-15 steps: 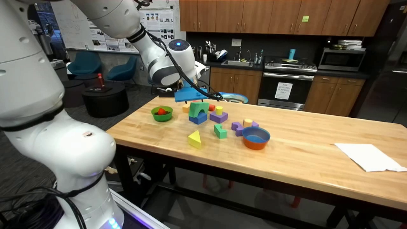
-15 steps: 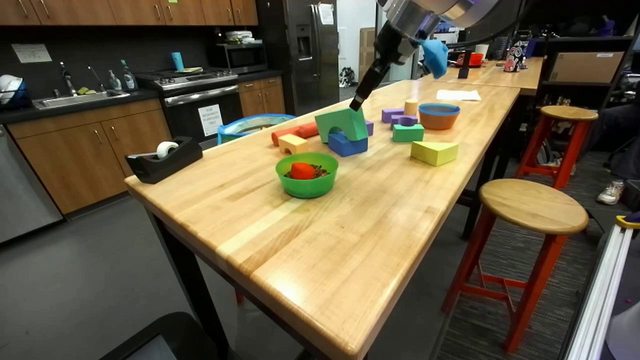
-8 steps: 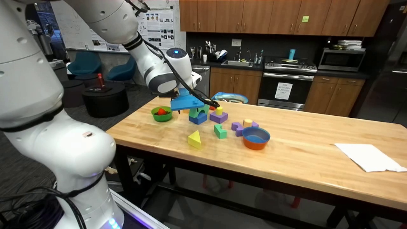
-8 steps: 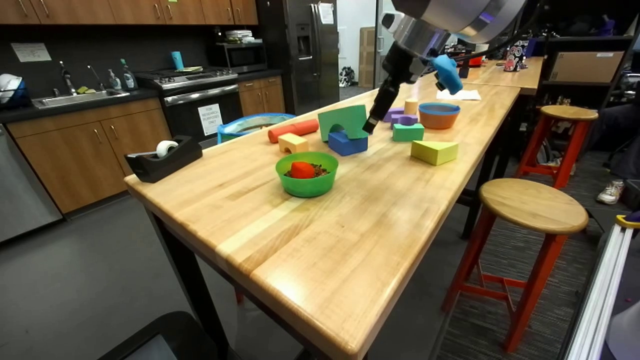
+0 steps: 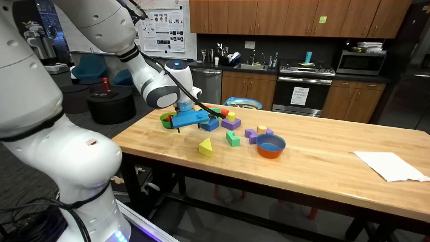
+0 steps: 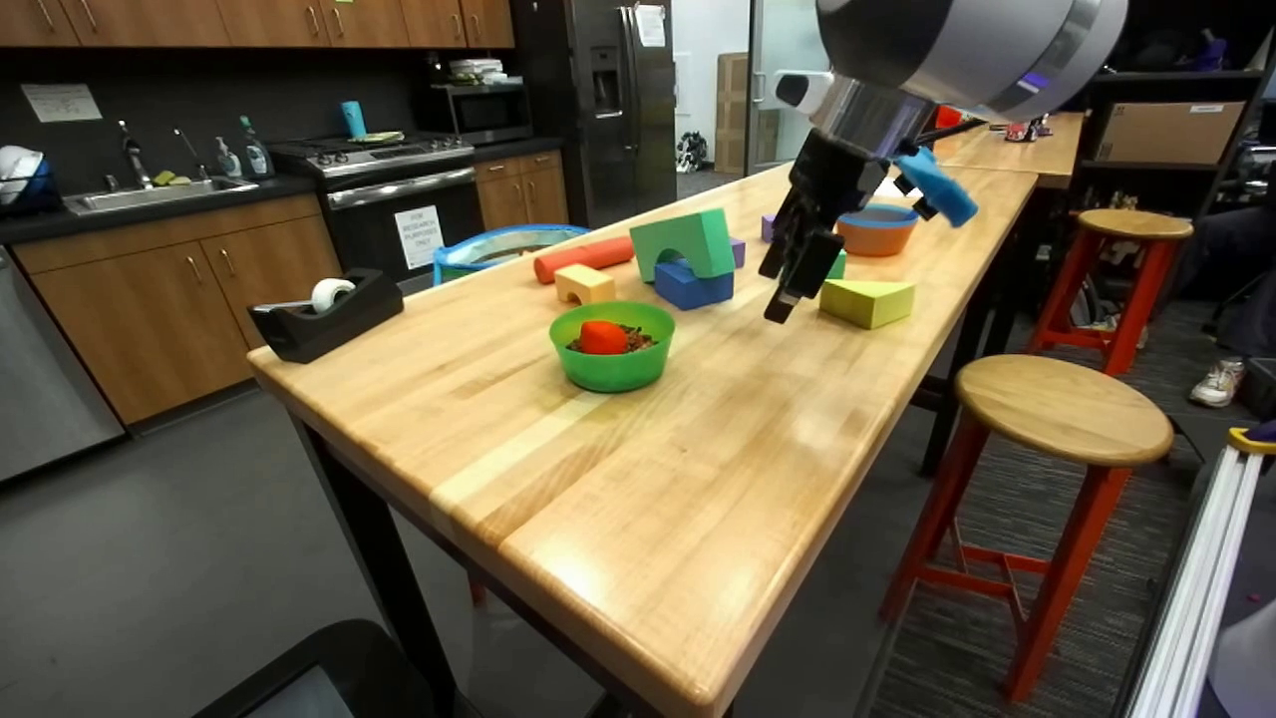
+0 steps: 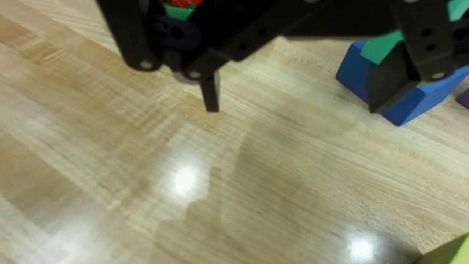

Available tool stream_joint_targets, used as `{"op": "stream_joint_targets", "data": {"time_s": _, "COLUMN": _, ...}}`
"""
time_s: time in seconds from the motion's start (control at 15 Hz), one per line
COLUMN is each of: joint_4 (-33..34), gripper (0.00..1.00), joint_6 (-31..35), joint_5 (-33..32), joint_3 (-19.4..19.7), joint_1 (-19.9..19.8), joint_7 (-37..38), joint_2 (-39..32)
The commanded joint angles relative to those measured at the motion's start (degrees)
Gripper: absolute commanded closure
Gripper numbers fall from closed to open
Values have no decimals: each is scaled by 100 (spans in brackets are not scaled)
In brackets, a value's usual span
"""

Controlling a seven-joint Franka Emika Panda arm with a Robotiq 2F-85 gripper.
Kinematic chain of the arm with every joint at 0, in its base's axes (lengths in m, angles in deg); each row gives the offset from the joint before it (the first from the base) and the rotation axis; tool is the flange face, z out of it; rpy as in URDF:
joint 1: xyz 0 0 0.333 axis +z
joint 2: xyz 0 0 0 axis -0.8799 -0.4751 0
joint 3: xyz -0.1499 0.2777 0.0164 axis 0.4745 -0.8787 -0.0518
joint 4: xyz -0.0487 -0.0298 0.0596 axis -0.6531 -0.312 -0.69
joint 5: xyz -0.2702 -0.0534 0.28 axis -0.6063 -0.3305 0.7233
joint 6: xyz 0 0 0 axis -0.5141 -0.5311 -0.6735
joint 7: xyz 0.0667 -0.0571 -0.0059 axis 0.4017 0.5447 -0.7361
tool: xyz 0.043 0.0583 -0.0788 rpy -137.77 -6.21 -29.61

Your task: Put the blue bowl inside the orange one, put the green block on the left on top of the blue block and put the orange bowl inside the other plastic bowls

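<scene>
The blue bowl (image 5: 270, 143) sits inside the orange bowl (image 5: 269, 153); both also show in an exterior view (image 6: 877, 239). A green arch block (image 6: 688, 242) rests on the blue block (image 6: 695, 289). A smaller green block (image 5: 232, 139) lies on the table. The green bowl (image 6: 613, 369) holds a red-orange item and brown bits. No reddish bowl shows clearly on this table. My gripper (image 7: 293, 108) is open and empty above bare wood, near the green bowl and the blue block. In the wrist view one finger covers part of the blue block (image 7: 353, 71).
A yellow-green wedge (image 6: 865, 302) lies near the front edge. Purple blocks (image 5: 231, 124), a red cylinder (image 6: 586, 260) and a tan arch (image 6: 585, 286) stand around the stack. A tape dispenser (image 6: 329, 324) is at a corner. White paper (image 5: 389, 165) lies far right.
My open gripper has moved away from the green arch, lower and toward the table's front side. The arch stays on the blue block. The bowls have not moved.
</scene>
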Motion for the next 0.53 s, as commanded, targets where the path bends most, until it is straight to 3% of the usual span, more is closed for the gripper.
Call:
{"op": "stream_joint_targets", "data": {"time_s": 0.0, "joint_4": 7, "gripper": 0, "joint_6": -539, "joint_5": -618, "joint_3": -346, "joint_1": -368, "joint_7": -104, "joint_2": 7}}
{"op": "stream_joint_targets", "data": {"time_s": 0.07, "joint_4": 7, "gripper": 0, "joint_6": -789, "joint_5": -965, "joint_3": -468, "joint_1": -494, "joint_7": 27, "joint_2": -9}}
{"op": "stream_joint_targets", "data": {"time_s": 0.13, "joint_4": 7, "gripper": 0, "joint_6": -1009, "joint_5": -1484, "joint_3": -193, "joint_1": -251, "joint_7": 261, "joint_2": 32}}
{"op": "stream_joint_targets", "data": {"time_s": 0.47, "joint_4": 24, "gripper": 0, "joint_6": -1850, "joint_5": -2375, "joint_3": -293, "joint_1": -78, "joint_7": 393, "joint_2": 222}}
